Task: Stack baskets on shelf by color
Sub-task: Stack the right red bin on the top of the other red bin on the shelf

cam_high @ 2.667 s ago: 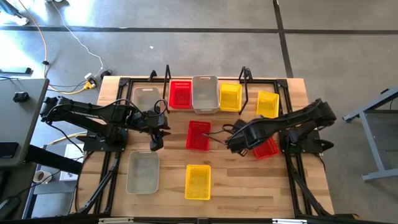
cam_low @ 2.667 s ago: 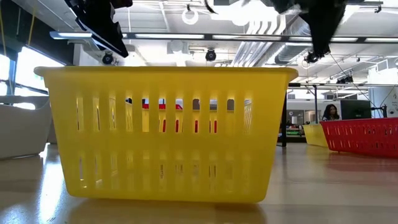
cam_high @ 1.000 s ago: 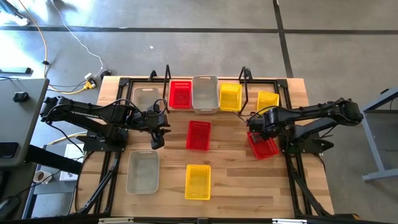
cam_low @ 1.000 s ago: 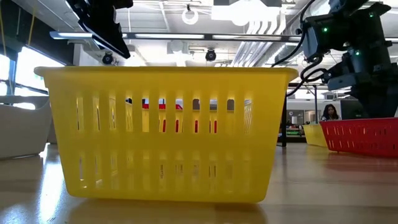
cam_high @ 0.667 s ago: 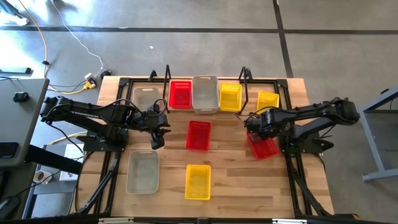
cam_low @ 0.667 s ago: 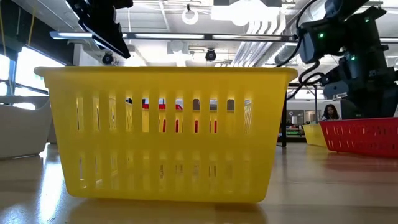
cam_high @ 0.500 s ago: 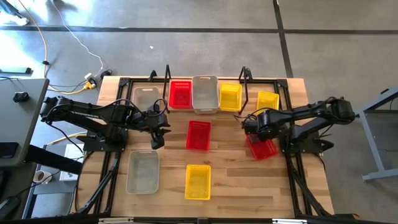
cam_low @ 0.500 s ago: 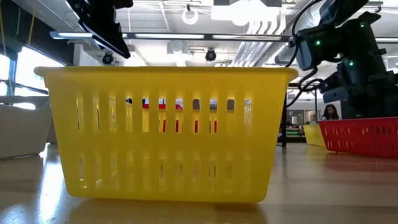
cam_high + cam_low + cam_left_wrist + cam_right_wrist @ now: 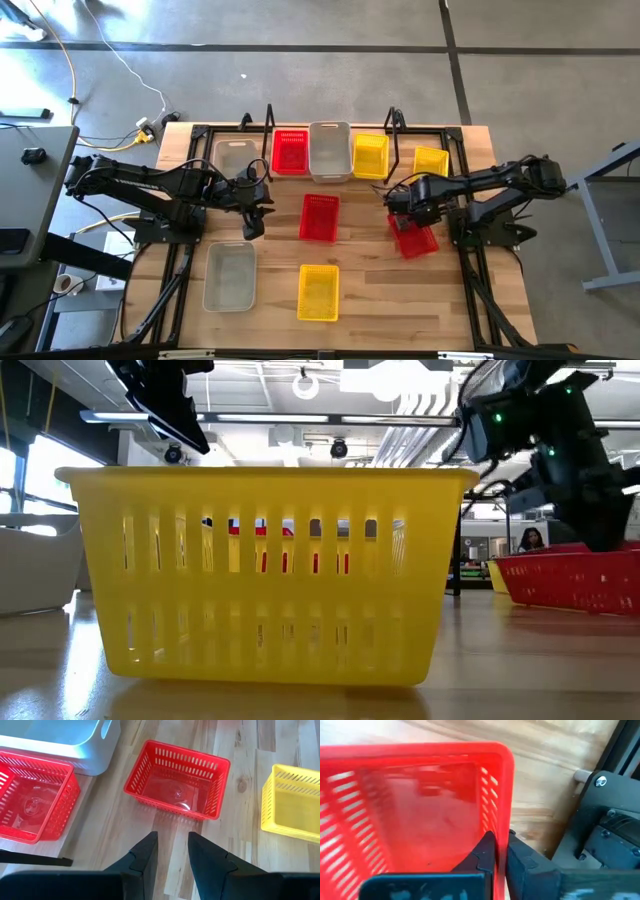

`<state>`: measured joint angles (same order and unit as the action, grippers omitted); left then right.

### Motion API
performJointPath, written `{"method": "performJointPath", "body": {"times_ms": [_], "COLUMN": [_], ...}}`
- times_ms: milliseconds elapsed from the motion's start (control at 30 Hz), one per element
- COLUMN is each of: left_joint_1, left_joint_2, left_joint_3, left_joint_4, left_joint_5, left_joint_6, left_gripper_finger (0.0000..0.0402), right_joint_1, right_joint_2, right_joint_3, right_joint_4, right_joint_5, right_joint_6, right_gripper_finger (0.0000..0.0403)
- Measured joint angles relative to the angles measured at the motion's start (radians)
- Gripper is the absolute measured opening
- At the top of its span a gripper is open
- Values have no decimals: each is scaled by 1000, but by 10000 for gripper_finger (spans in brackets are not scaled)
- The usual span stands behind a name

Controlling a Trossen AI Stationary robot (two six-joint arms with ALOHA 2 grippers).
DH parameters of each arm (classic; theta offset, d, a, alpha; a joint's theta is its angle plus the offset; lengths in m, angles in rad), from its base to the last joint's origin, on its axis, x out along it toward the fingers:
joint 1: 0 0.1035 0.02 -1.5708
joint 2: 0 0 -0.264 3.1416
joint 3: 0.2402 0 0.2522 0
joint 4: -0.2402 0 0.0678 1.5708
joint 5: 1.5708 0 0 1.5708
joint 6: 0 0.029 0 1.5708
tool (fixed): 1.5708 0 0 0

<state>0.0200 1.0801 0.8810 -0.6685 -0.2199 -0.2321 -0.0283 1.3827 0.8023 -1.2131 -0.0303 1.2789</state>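
Note:
My right gripper point(image 9: 400, 213) is shut on a red mesh basket point(image 9: 413, 238) at the table's right; the basket also shows in the low view point(image 9: 570, 578), slightly tilted. My left gripper point(image 9: 172, 851) is open and empty, hovering left of another red basket point(image 9: 319, 217) at the table's middle. The shelf point(image 9: 352, 127), a black rod frame at the far edge, holds a red basket point(image 9: 290, 152), a clear-grey basket point(image 9: 330, 152) and a yellow basket point(image 9: 370, 156) side by side. My right gripper pinches one wall of the red basket point(image 9: 496, 815), close to a corner at the basket's far left end. One finger point(image 9: 485, 851) is inside the basket and one outside. The fingers come from above, pointing down. The basket sits tilted; whether it is clear of the table I cannot tell.
A clear-grey basket point(image 9: 235, 158) and a yellow one point(image 9: 431, 165) sit beside the shelf at the far left and far right. A clear-grey basket point(image 9: 230, 275) and a yellow basket point(image 9: 318, 292) rest on the near half. The yellow one fills the low view point(image 9: 265, 575).
My right gripper has moved down, and the red basket in its hold has shifted left and tipped slightly.

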Motion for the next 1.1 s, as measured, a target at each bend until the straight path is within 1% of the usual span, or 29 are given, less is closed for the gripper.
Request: {"method": "performJointPath", "body": {"times_ms": [233, 500, 600, 700, 800, 900, 1033, 1100], "left_joint_1": [0, 0, 0, 0, -1, -8, -36, -54], "left_joint_2": [0, 0, 0, 0, 0, 0, 0, 0], "left_joint_3": [0, 0, 0, 0, 0, 0, 0, 0], "left_joint_4": [0, 16, 16, 16, 19, 23, 26, 42], "left_joint_5": [-3, -2, 26, 44, 53, 61, 56, 50], "left_joint_6": [0, 0, 0, 0, 0, 0, 4, 32], "left_gripper_finger": [97, 98, 105, 122, 147, 165, 171, 169], "right_joint_1": [74, 173, 206, 234, 251, 259, 259, 258], "right_joint_2": [0, 0, 0, 7, 46, 113, 220, 271], "right_joint_3": [160, 352, 396, 428, 477, 553, 673, 732], "right_joint_4": [-125, -217, -230, -231, -231, -234, -267, -277], "right_joint_5": [83, 205, 241, 267, 289, 322, 354, 379], "right_joint_6": [130, 293, 341, 384, 398, 387, 361, 346], "right_gripper_finger": [1, 1, 1, 0, 0, 0, 0, 0]}}
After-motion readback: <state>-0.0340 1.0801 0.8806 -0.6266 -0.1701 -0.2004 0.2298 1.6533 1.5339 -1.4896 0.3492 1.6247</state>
